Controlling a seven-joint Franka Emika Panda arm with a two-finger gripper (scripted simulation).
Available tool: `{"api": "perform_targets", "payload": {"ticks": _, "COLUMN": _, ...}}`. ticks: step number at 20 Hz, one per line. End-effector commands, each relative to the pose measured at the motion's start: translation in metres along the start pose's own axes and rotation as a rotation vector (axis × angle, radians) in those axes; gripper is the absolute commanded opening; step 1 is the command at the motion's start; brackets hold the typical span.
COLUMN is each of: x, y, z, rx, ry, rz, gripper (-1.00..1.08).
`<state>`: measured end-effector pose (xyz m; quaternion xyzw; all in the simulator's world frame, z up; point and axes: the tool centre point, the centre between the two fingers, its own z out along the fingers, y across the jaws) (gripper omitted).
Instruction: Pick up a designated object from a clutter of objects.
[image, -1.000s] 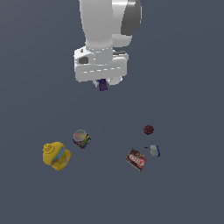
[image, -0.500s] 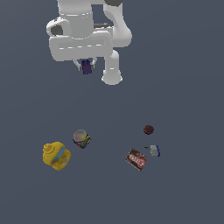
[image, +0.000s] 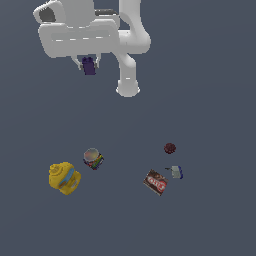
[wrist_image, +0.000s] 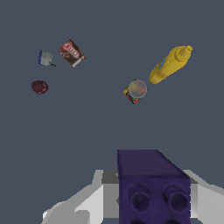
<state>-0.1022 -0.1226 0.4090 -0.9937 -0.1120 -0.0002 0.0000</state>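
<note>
Claw (image: 89, 64) grips the purple block (image: 89, 66) high above the yellow jug (image: 64, 177), can (image: 93, 158) and red ball (image: 170, 148).

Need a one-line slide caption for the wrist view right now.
Gripper shut on the purple block, lifted above the yellow jug, can, brown-red box, grey-blue piece and dark red ball.

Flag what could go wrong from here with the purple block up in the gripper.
1. Grip looks marginal: in the wrist view the purple block sticks well out past the gripper, so a quick swing could probably shake it loose.
2. A drop would be onto the surface far below, possibly rolling toward the can or yellow jug.
3. In the exterior view the block is plainly visible under the arm's hand, so a slip would be easy to spot.
</note>
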Motion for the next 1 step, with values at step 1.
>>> {"api": "perform_targets", "payload": {"ticks": 1, "x": -0.0002, "y": 0.0015, "z": -0.0021, "rx": 0.000, "ry": -0.001, "rz": -0.001, "gripper": -1.00}}
